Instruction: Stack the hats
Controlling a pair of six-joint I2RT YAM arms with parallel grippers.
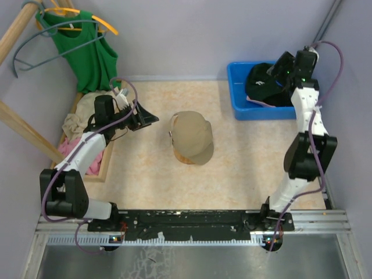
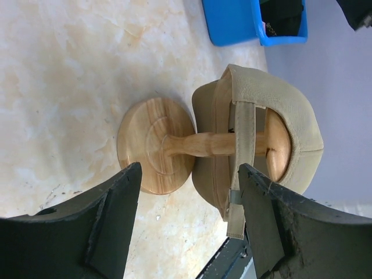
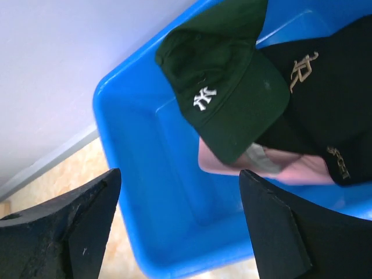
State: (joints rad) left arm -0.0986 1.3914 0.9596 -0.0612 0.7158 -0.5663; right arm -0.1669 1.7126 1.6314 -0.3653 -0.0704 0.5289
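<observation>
The tan cap (image 1: pixel 192 138) (image 2: pixel 299 113) sits on a wooden stand (image 2: pixel 154 145) in the middle of the bench (image 1: pixel 145 174). Its back strap is turned toward my left arm, and its brim points at the near edge. In my left wrist view the stand's round base rests flat on the bench, and its stem runs up into the cap behind the strap.

My left end effector (image 1: pixel 148 119) (image 2: pixel 189 168) is aimed at the back of the cap from the left, near it but not touching. The jaws are spread wide with nothing held.

The other three caps are in the blue bin (image 1: pixel 241 87) (image 3: pixel 174 192) at the far right corner. The dark green cap (image 3: pixel 232 99), with a white logo, lies on top. The black cap (image 1: pixel 261 84) (image 3: pixel 331 87), with gold lettering, is beside it and partly under its brim. The pink cap (image 3: pixel 290 171) peeks out beneath both.

My right end effector (image 1: pixel 283 65) (image 3: pixel 179 174) hangs over the bin above those caps, jaws apart and empty.

At the far left a green sleeveless top (image 1: pixel 87 52) hangs on a hanger. Below it a wooden tray (image 1: pixel 107 163) holds pink and cream cloths (image 1: pixel 78 125).
</observation>
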